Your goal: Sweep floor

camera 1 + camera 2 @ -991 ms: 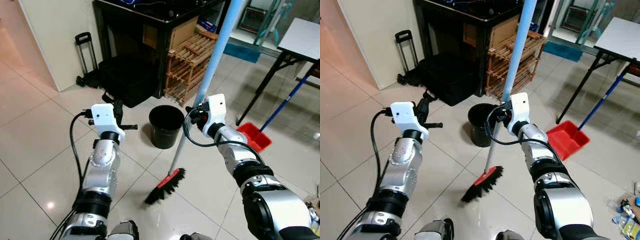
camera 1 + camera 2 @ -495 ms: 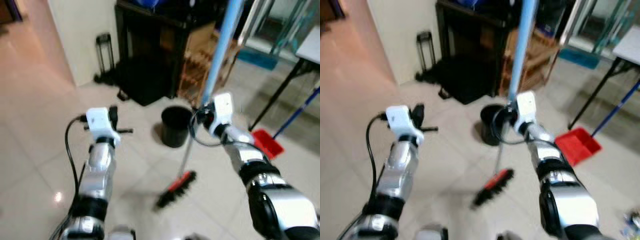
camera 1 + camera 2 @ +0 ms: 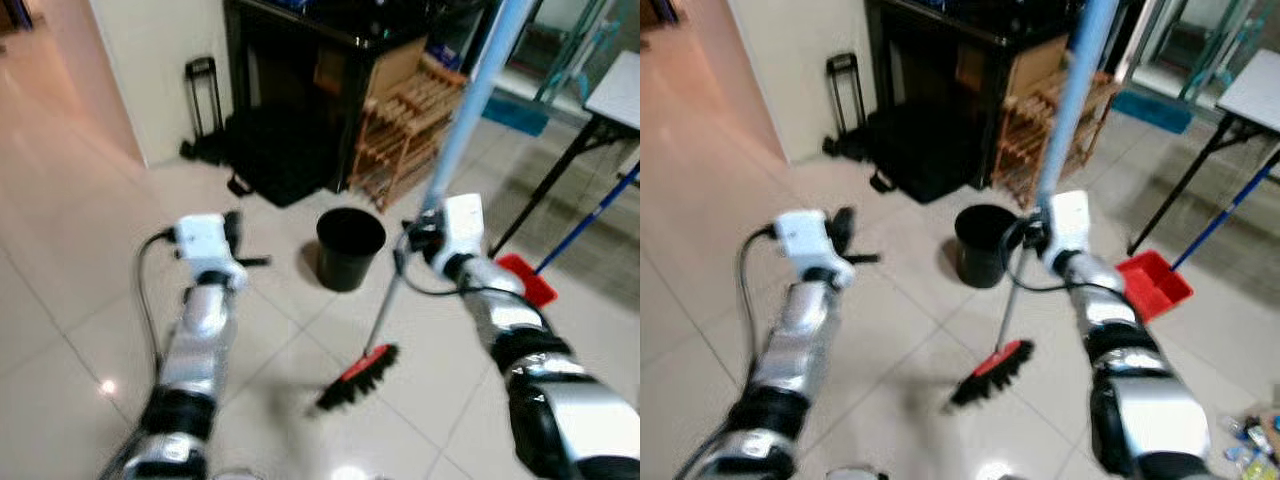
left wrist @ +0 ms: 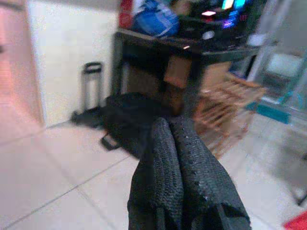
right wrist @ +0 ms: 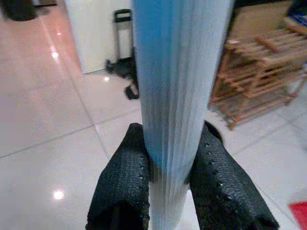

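Note:
A broom with a light blue handle (image 3: 462, 120) and a red-and-black brush head (image 3: 357, 376) stands slanted on the tiled floor. My right gripper (image 3: 415, 232) is shut on the handle at mid height; its black fingers (image 5: 125, 184) clamp the blue pole (image 5: 177, 91) from both sides. My left gripper (image 3: 240, 240) is held out in front at the left, shut with nothing in it, its fingers (image 4: 180, 172) pressed together. A red dustpan (image 3: 525, 278) with a blue handle lies on the floor to the right.
A black bucket (image 3: 350, 246) stands just behind the broom. Beyond it are a dark cabinet (image 3: 300, 90), a black bag (image 3: 270, 160), a folded trolley (image 3: 200, 100) and a wooden rack (image 3: 405, 135). A table (image 3: 610, 95) stands at the right. Litter (image 3: 1250, 440) lies at the near right.
The camera has swung, so the whole scene has shifted and blurred. The broom's brush head sits a little further right on the floor; both grippers keep their hold and state.

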Available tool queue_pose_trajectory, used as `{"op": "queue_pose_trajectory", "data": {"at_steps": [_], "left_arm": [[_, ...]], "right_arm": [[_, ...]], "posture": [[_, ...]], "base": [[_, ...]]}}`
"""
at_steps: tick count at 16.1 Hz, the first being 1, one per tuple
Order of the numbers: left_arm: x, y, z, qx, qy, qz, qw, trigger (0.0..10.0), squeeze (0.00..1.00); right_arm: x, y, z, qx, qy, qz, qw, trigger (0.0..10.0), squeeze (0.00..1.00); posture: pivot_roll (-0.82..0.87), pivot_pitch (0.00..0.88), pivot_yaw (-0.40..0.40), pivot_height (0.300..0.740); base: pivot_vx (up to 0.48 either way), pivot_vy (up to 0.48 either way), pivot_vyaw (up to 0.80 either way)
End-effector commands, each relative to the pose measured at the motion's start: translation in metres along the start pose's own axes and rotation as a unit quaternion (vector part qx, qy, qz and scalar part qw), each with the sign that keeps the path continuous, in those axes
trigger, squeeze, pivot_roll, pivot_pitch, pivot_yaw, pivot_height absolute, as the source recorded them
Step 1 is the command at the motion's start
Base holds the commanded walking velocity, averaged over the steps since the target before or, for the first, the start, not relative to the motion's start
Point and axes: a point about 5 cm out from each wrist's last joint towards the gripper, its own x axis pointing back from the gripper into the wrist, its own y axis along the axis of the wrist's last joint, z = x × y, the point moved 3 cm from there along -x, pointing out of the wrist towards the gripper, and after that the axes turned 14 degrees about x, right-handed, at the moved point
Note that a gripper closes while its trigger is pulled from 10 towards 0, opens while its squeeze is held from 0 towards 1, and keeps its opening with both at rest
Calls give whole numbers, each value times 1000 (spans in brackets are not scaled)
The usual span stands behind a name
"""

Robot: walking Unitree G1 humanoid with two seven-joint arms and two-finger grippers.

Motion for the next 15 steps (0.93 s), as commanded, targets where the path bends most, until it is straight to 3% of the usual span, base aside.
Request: {"op": "queue_pose_trajectory", "data": {"at_steps": [1,4,15], "left_arm": [[-3,2,-9,5,-8,-3,1000,10000,0],[-3,1,-10,4,-9,-3,1000,10000,0],[-3,2,-19,-2,-33,-5,999,10000,0]], "right_arm": [[-1,13,-6,0,-7,-24,1000,10000,0],[-2,14,-6,-1,-7,-26,1000,10000,0],[-3,13,1,-9,3,-27,1000,10000,0]], "posture": [[18,93,-65,740],[16,94,-65,740],[21,94,-57,740]], "base": [[442,0,0],[444,0,0],[0,0,0]]}}
